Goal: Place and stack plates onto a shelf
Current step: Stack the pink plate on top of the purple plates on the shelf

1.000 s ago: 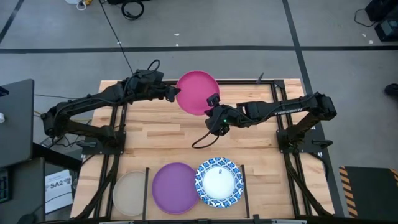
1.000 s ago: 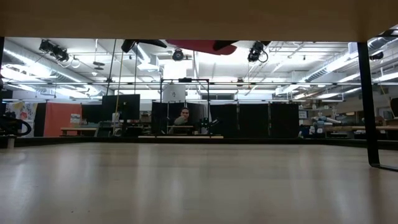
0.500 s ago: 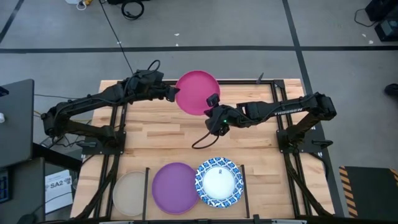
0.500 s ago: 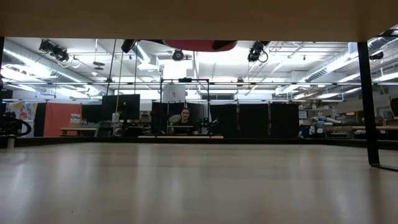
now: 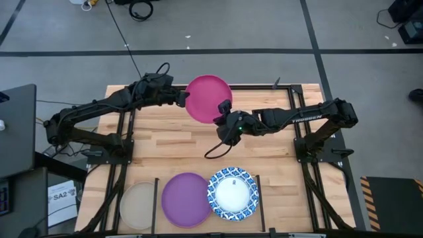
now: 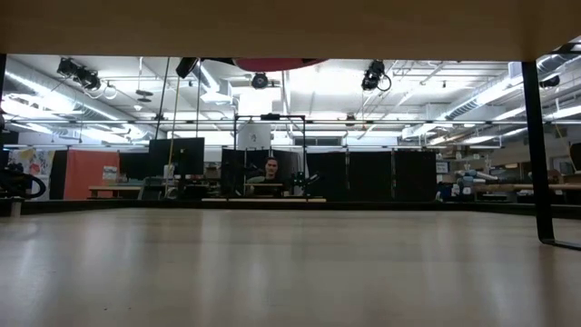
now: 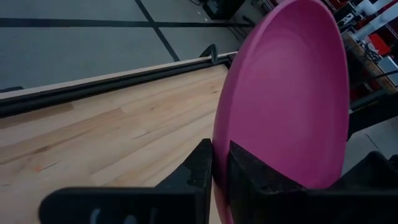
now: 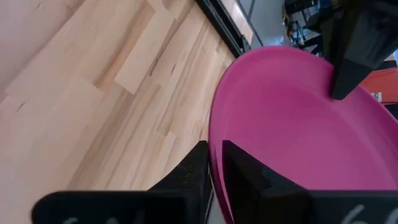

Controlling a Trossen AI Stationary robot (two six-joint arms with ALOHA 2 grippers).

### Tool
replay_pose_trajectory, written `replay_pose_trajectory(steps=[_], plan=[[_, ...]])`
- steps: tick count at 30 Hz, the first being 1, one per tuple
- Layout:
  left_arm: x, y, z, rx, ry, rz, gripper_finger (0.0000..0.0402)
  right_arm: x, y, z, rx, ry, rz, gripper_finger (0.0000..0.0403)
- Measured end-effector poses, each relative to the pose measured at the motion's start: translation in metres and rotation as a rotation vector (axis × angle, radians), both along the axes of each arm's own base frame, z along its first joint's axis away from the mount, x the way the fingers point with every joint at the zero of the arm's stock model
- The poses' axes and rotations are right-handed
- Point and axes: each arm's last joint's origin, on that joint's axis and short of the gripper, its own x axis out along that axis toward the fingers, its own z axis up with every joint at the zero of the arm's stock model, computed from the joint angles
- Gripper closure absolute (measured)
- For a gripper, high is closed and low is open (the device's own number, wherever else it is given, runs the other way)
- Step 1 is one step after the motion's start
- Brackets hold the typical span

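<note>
- On your left, the left gripper (image 5: 180, 98) is closed onto the left edge of the magenta plate (image 5: 209, 98); in its wrist view the rim sits pinched in the narrow slot between the two dark, blocky fingers (image 7: 200, 167).
- The magenta plate is a smooth, matte round disc with a shallow raised lip. It hangs in the air above the far middle of the table (image 5: 172, 142), a surface of pale butcher-block wood strips.
- The plate has no long axis; from above it shows you nearly its full round face, so it lies close to flat.
- The right gripper (image 5: 223, 112) meets the plate's lower right edge. In its wrist view the rim sits between its fingers (image 8: 198, 163), which are only slightly parted; you cannot tell whether they are pressing on it.
- Along the near edge, thin black bars divide the shelf (image 5: 156, 198), where a pale beige plate (image 5: 137, 205), a purple plate (image 5: 186, 199) and a blue-rimmed plate (image 5: 232, 193) lie flat in a row.
</note>
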Motion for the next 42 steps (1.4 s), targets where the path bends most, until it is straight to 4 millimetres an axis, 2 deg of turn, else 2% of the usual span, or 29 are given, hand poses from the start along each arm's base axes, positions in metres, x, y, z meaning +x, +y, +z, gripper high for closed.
replay_pose_trajectory(steps=[15, 22, 31, 42], plan=[[0.0, -0.001, 0.0, -0.008, -0.006, -0.011, 0.0365, 0.002, 0.0, 0.003, 0.001, -0.039, 0.0, 0.0259], [0.0, 0.0, 0.0, -0.007, -0.005, -0.008, 0.0365, 0.003, 0.0, 0.004, 0.0, -0.051, 0.001, 0.0229], [0.0, 0.0, 0.0, -0.006, -0.007, -0.001, 0.0365, 0.005, 0.003, 0.008, -0.01, -0.093, 0.012, 0.0226], [0.0, 0.0, 0.0, 0.014, 0.005, -0.016, 0.0383, 0.007, 0.027, 0.013, -0.047, -0.14, 0.101, 0.0226]])
